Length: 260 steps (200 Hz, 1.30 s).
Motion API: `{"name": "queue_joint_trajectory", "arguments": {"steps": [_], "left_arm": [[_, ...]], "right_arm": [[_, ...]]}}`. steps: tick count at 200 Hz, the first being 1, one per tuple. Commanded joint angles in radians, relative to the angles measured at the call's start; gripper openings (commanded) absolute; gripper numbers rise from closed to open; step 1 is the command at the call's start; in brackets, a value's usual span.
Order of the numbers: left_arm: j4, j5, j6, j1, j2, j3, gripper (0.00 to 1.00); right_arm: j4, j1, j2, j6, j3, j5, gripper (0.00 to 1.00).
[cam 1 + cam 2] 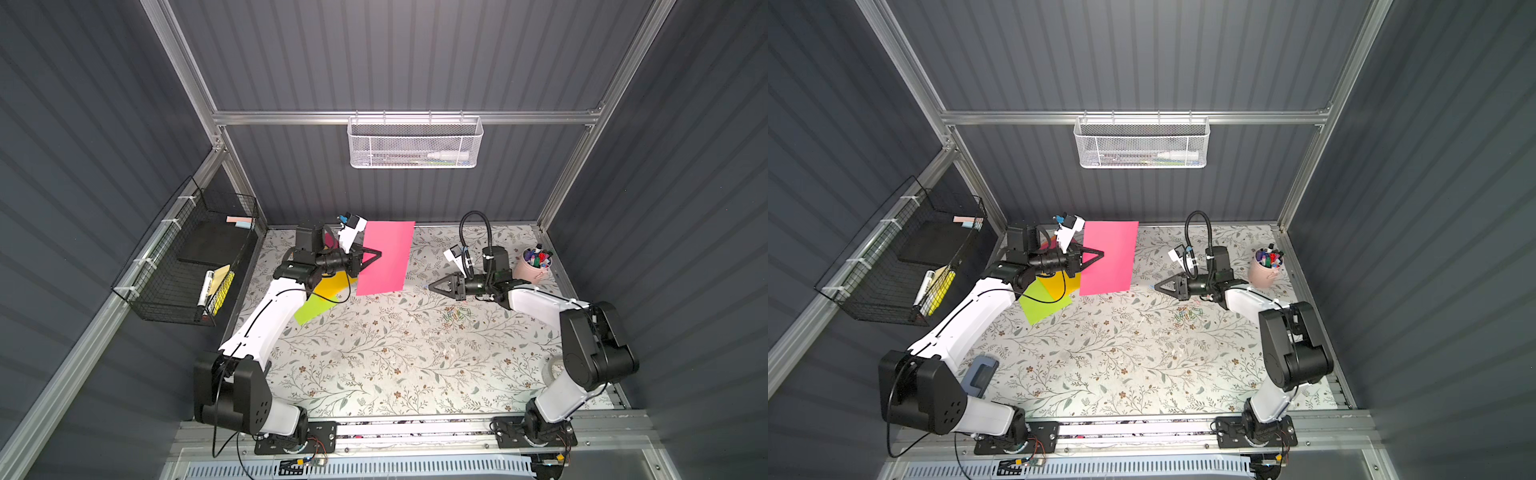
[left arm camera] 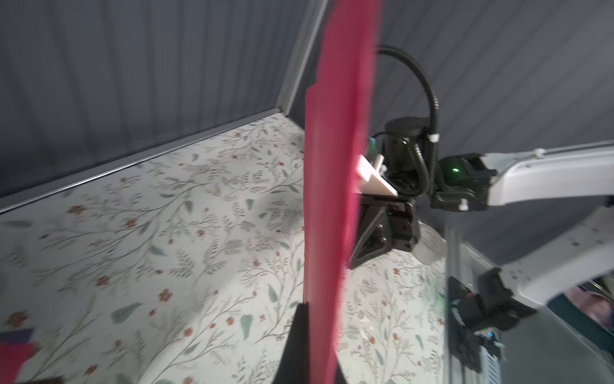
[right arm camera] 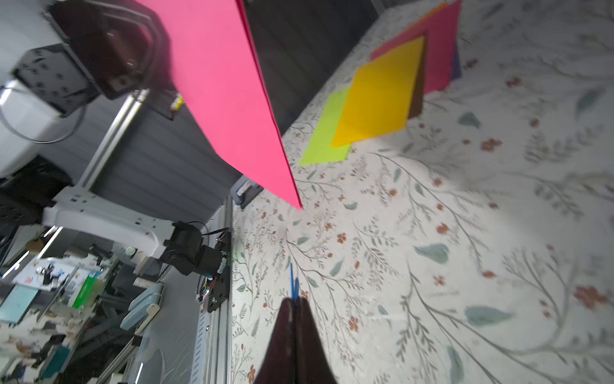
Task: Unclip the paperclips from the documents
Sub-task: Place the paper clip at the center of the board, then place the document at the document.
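Paperclip (image 3: 293,286) in closed right tool (image 3: 294,302), pink document (image 1: 388,266) in closed left tool (image 1: 377,254)

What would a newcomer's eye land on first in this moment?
The bright pink sheet, held up off the floral table near its back edge by the shut left gripper. Next, the right gripper beside it, shut on a blue paperclip, with a small heap of coloured paperclips on the table near it.
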Motion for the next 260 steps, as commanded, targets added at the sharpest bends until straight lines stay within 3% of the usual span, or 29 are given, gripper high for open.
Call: {"name": "queue_joint_trajectory", "arguments": {"steps": [1,10,46,89,120,126,141,147,153,164,191,227,239,260], "left_arm": [[0.091,-0.181,-0.129,0.105,0.046,-0.053,0.0],[0.116,-0.211,-0.154,0.134,0.068,-0.056,0.0],[0.268,-0.141,-0.251,0.217,0.235,-0.044,0.0],[0.329,-0.147,-0.327,0.307,0.508,0.054,0.0],[0.289,-0.203,-0.323,0.323,0.589,0.099,0.0],[0.283,-0.223,-0.317,0.326,0.59,0.099,0.09],[0.267,-0.269,-0.31,0.337,0.581,0.094,0.48],[0.239,-0.327,-0.307,0.341,0.57,0.094,0.62],[0.211,-0.386,-0.3,0.341,0.55,0.092,0.83],[0.18,-0.566,-0.312,0.34,0.497,0.076,0.99],[0.036,-0.856,-0.363,0.334,0.372,0.037,1.0],[-0.061,-0.953,-0.423,0.324,0.319,-0.078,0.98],[-0.06,-0.946,-0.434,0.307,0.332,-0.11,0.89],[-0.057,-0.96,-0.46,0.255,0.364,-0.138,0.6]], "right_arm": [[-0.17,-0.012,0.036,0.012,-0.064,0.207,0.03],[-0.2,-0.012,0.033,0.008,-0.075,0.236,0.03],[-0.379,-0.012,0.055,-0.024,-0.036,0.386,0.08],[-0.49,-0.012,0.067,-0.028,0.024,0.44,0.32],[-0.544,-0.011,0.042,-0.051,0.045,0.434,0.4],[-0.552,-0.011,0.036,-0.053,0.048,0.431,0.42],[-0.559,-0.009,0.026,-0.059,0.054,0.418,0.44],[-0.561,-0.008,0.027,-0.057,0.057,0.409,0.45],[-0.564,-0.009,0.029,-0.058,0.063,0.399,0.46],[-0.576,-0.005,0.035,-0.063,0.078,0.389,0.47],[-0.597,0.008,0.048,-0.076,0.116,0.374,0.48],[-0.618,0.016,0.081,-0.098,0.168,0.338,0.5],[-0.62,0.017,0.08,-0.102,0.176,0.33,0.5],[-0.628,0.017,0.073,-0.121,0.191,0.322,0.5]]}}
